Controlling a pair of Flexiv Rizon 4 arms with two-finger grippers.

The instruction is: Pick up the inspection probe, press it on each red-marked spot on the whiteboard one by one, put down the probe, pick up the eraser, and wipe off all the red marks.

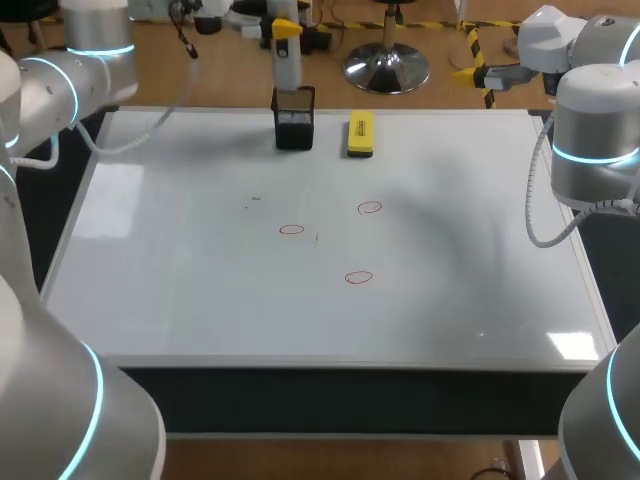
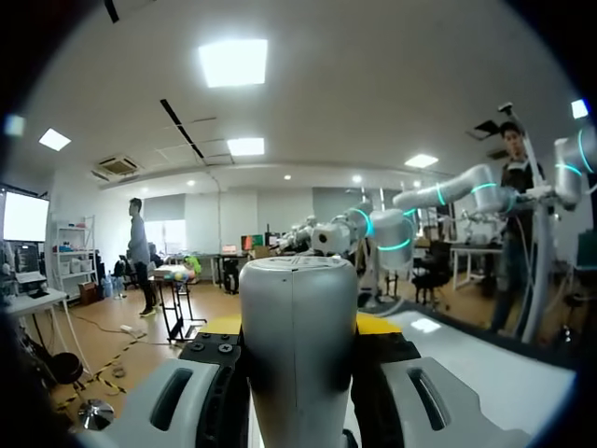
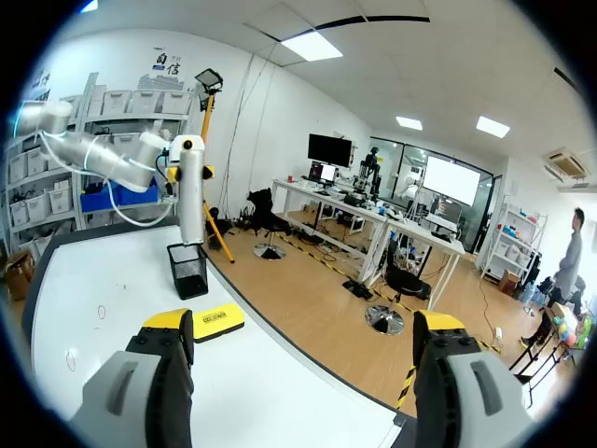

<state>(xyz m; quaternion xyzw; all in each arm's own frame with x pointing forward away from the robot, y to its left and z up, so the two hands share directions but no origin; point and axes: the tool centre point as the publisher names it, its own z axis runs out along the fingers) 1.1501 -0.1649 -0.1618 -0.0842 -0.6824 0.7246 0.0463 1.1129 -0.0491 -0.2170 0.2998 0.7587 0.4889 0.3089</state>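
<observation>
The grey inspection probe [image 1: 287,68] hangs upright with its lower end just above the black mesh holder [image 1: 293,128] at the whiteboard's far edge. My left gripper [image 1: 285,25] is shut on its upper part; in the left wrist view the grey probe [image 2: 298,355] fills the gap between the fingers of the left gripper [image 2: 298,327]. The yellow eraser [image 1: 361,134] lies just right of the holder. Three red circles [image 1: 291,230], [image 1: 370,208], [image 1: 358,278] mark the board's middle. My right gripper [image 1: 492,74] hangs open and holds nothing beyond the far right corner, its yellow tips [image 3: 168,322] wide apart.
The whiteboard [image 1: 480,290] covers nearly the whole table. From the right wrist view the holder [image 3: 189,271], the probe [image 3: 191,201] and the eraser [image 3: 213,322] are ahead of the open right gripper [image 3: 303,373]. Both arm bases stand at the near corners.
</observation>
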